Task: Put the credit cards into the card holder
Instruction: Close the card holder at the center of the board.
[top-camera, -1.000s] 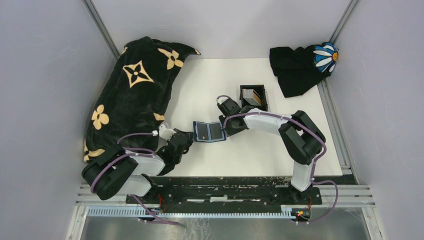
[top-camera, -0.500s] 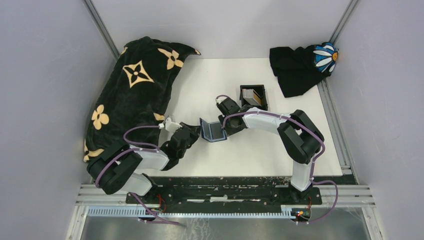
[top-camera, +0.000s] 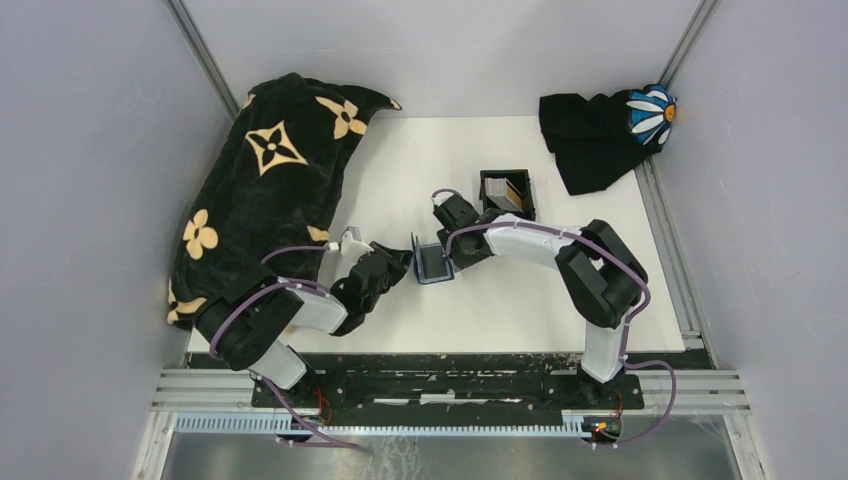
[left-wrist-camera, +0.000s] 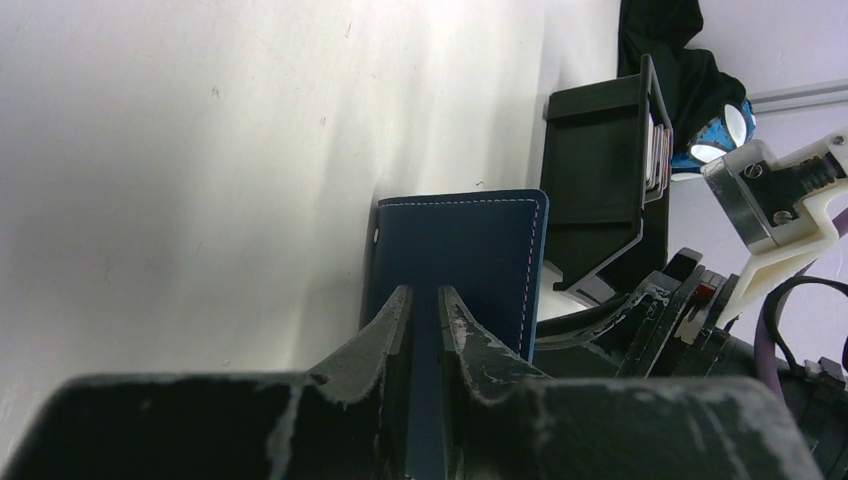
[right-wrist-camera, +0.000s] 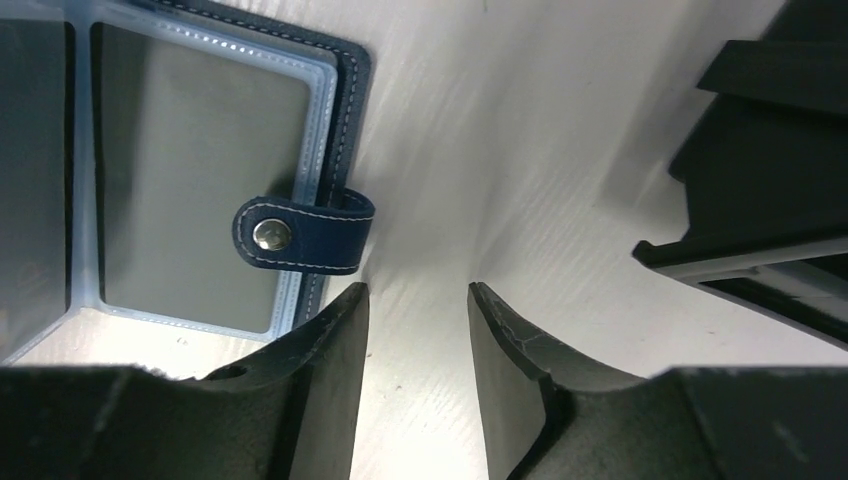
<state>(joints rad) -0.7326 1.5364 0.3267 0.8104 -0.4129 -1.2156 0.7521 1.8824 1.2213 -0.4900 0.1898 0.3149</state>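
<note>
Question on where this run stands: the small navy-blue folding card holder (top-camera: 432, 262) sits mid-table, one half lying flat with its clear plastic sleeves (right-wrist-camera: 200, 170) facing up, the other cover stood on edge. Anything loaded yet? — rigwatcher

Doesn't look like it to me. The sleeves visible from the right wrist look bare, and the thin plastic credit cards (top-camera: 507, 192) stand on edge in the open black plastic tray (top-camera: 484, 195) just behind the holder. The left gripper (left-wrist-camera: 423, 298) is clamped on the raised cover's edge, fingers nearly together with only the cover between them. The right gripper (right-wrist-camera: 417, 292) has its fingers apart and nothing in them, low over the white table (top-camera: 400, 160) just beside the navy snap tab (right-wrist-camera: 300, 235).

So I'd call this holder prep, loading not started. My guess for the next move: the right arm moves left over the open holder, away from the tray. Pinching a card later is fiddly, since they stand close together, and the left has to hold the holder steady with a sleeve mouth reachable. — yam_fan
</note>
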